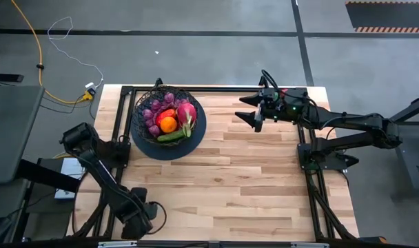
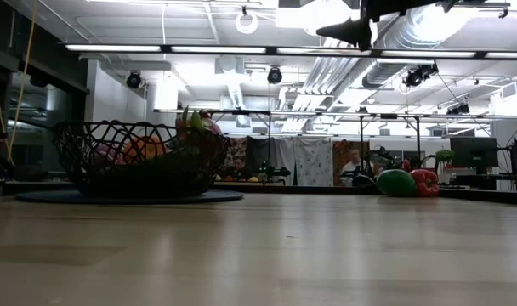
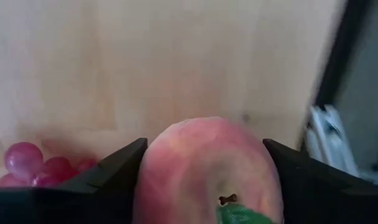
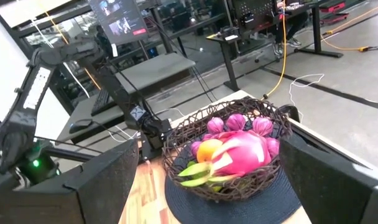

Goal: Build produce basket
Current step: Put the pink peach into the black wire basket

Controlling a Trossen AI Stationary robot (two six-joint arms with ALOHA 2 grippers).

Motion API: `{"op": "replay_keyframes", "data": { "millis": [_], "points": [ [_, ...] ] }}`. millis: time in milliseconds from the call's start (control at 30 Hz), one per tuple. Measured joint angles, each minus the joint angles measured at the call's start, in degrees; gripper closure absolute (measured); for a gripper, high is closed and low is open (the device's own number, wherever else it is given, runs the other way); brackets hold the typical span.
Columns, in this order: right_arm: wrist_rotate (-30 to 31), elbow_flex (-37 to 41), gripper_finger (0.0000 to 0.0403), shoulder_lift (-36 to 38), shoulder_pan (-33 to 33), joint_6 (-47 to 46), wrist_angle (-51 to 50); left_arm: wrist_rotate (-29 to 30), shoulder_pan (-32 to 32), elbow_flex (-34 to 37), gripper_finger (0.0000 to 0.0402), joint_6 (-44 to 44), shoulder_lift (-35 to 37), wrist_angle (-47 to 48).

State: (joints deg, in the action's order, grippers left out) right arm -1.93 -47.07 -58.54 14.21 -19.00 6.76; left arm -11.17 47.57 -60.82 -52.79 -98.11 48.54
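the left gripper (image 3: 204, 180) sits low at the table's near edge, fingers closed round a pink peach (image 3: 211, 171), purple grapes (image 3: 33, 169) beside it. i'd lift clear before swinging to the round black wire-mesh basket (image 1: 142, 114), far ahead. right gripper (image 1: 259, 110) waits, spread wide, empty.

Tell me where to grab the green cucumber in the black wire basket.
Grip the slim green cucumber at mid-length, across its narrow width, coming straight down. It lies flat on the pile's edge inside the round black wire-mesh basket, whose wall would likely block a sideways approach. The open right gripper is nearest.
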Motion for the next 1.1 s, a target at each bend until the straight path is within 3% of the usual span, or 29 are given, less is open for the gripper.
{"op": "replay_keyframes", "data": {
  "millis": [200, 400, 667, 767, 867, 1100],
  "points": [
    [0.0, 0.0, 0.0026, 0.0, 0.0, -0.2, -1.1, -0.3, -4.0, 0.0, 0.0138, 9.9, 10.1, 3.6],
    [0.0, 0.0, 0.0026, 0.0, 0.0, -0.4, -1.5, 0.5, -17.1, -0.3, 0.0125, 17.7, 25.2, 4.9],
    [0.0, 0.0, 0.0026, 0.0, 0.0, -0.4, -1.4, 18.5, -44.1, -8.9, 0.0123, 31.9, 37.5, 3.5],
    [0.0, 0.0, 0.0026, 0.0, 0.0, -1.1, -1.0, 21.9, -52.7, -10.9, 0.0122, 38.3, 41.0, -4.4],
    [0.0, 0.0, 0.0026, 0.0, 0.0, -1.9, 1.6, 20.6, -59.2, -9.5, 0.0122, 42.6, 44.7, -17.9],
    [-1.8, 0.0, 0.0026, 0.0, 0.0, -0.4, 5.2, 14.1, -64.8, 4.4, 0.0122, 40.6, 50.7, -40.0]
  ]
}}
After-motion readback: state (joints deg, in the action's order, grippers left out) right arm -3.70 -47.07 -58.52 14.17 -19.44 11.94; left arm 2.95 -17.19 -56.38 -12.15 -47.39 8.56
